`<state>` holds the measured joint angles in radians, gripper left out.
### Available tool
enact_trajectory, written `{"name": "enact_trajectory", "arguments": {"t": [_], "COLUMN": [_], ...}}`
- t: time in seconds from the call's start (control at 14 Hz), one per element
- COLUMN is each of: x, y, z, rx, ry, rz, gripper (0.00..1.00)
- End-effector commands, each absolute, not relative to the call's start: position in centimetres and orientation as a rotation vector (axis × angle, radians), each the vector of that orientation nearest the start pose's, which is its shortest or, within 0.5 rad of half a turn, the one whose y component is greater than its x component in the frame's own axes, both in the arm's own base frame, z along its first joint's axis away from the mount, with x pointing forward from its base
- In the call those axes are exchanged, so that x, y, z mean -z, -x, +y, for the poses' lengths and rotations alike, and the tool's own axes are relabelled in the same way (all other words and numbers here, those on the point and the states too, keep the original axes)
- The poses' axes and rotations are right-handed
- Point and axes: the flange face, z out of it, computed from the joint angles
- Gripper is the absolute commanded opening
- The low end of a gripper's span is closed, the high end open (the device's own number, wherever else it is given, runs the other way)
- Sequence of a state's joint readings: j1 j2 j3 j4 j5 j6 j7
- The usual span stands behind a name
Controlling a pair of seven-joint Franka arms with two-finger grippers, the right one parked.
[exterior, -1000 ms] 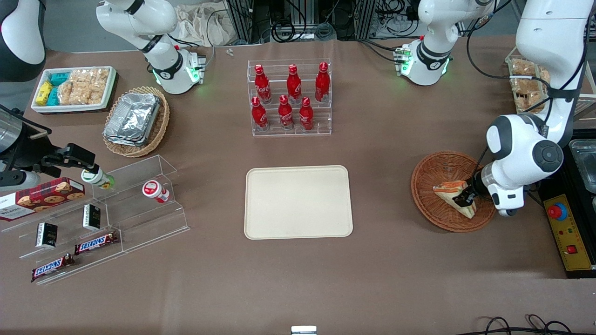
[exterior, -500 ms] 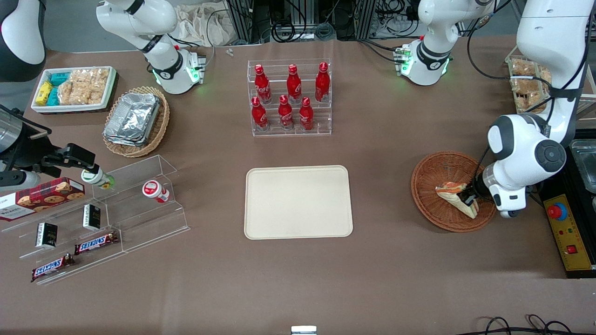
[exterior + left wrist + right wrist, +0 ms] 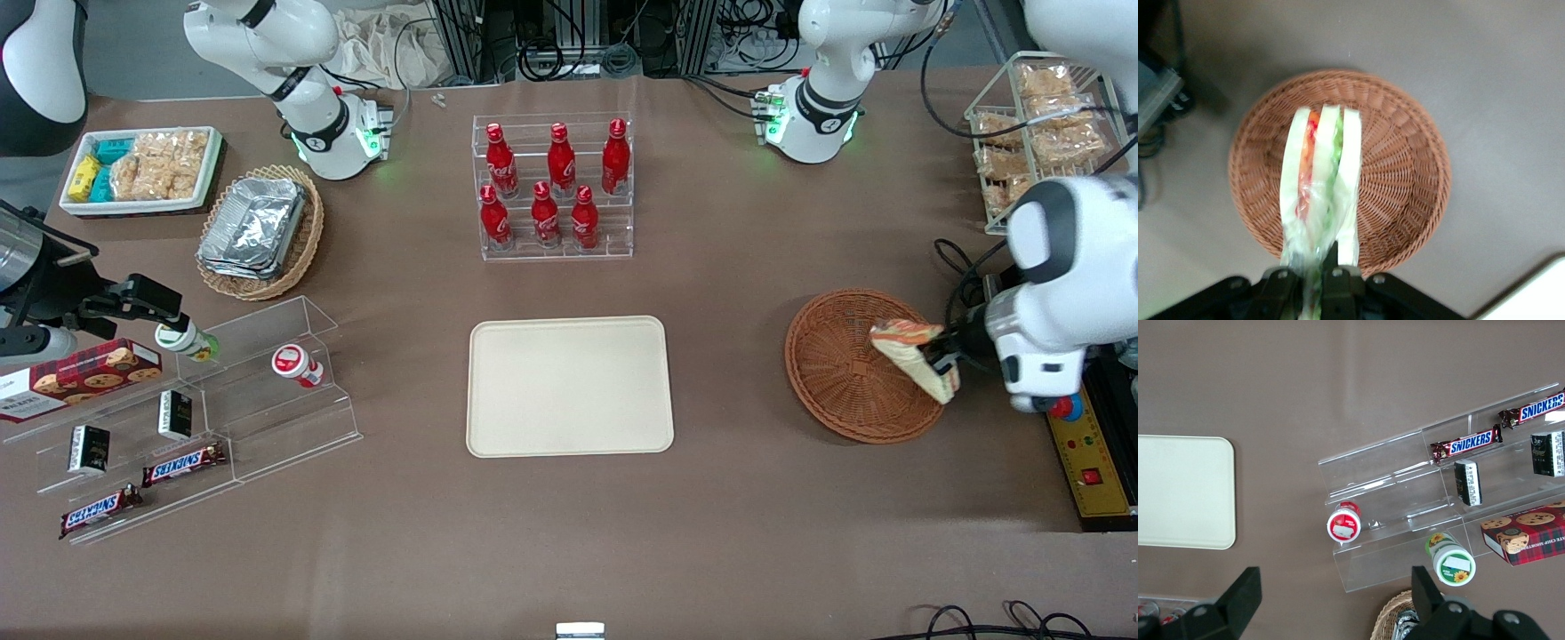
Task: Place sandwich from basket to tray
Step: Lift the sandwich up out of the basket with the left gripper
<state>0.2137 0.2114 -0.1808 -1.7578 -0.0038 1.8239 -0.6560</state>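
Sandwich pinched in hand, lifted above basket rim (wedge hanging point outward). Tray well apart, toward parked arm's end of desk; carry sideways there.

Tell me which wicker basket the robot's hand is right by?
The reddish-brown basket, toward the working arm's end of the table. The gripper holds the sandwich just above it. The lighter basket holds foil containers.
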Motion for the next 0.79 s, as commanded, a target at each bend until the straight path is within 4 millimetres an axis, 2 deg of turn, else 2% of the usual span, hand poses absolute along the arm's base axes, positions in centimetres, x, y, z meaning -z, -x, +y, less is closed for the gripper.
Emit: {"name": "enact_trajectory", "arguments": {"t": [0.0,0.14,0.21,0.36,0.57,0.71], "x": [-50.1,-52.7,-53.3,-53.4,-51.5,-48.4], "y": [-61.1,-61.0,-61.0,-60.8,-60.7,-61.3], "z": [2.9,1.5,-0.3,-4.2,-10.9,-16.4], "rx": [-0.27,-0.281,-0.286,-0.299,-0.344,-0.376], "ry": [3.003,3.066,3.102,3.133,3.16,3.169], "rz": [-0.919,-0.708,-0.567,-0.427,-0.241,-0.202], "gripper": [0.07,0.07,0.07,0.06,0.06,0.06]}}
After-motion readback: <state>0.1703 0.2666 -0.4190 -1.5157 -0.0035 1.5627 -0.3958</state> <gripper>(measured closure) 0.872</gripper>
